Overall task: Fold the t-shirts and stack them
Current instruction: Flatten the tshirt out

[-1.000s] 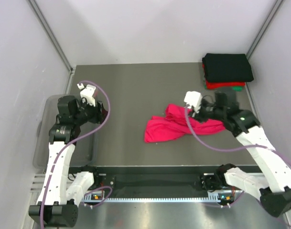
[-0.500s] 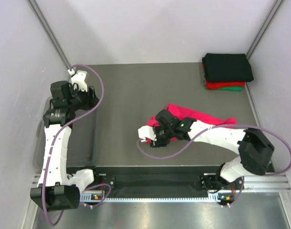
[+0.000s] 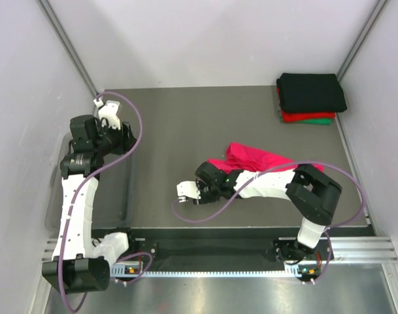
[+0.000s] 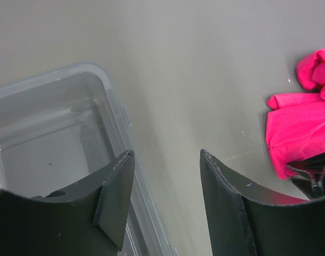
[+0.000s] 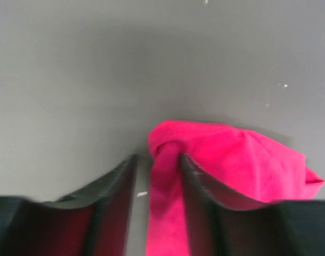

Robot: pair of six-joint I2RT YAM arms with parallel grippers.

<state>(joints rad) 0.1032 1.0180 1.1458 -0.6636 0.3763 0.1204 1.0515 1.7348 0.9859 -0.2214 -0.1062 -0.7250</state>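
Observation:
The magenta-pink t-shirt (image 3: 267,160) lies crumpled right of the table's middle, also seen in the left wrist view (image 4: 303,128). My right gripper (image 3: 202,194) reaches across to its near-left end. In the right wrist view a rolled fold of the pink t-shirt (image 5: 231,160) runs up between the half-closed jaws of the right gripper (image 5: 157,156). It touches the right finger, and a gap remains at the left finger. Folded black (image 3: 312,91), red (image 3: 306,117) and green (image 3: 324,121) t-shirts are stacked at the back right. My left gripper (image 3: 125,140) (image 4: 166,154) hangs open and empty.
A clear plastic bin (image 3: 123,196) (image 4: 106,80) stands at the table's left edge, and the left fingers hover over its right rim. White walls with metal posts enclose the table. The right arm's elbow (image 3: 316,190) rests beside the pink shirt.
The right arm swung from the shirt's right side across to its near-left end and narrowed its jaws around a fold. The left gripper moved back and left over the bin.

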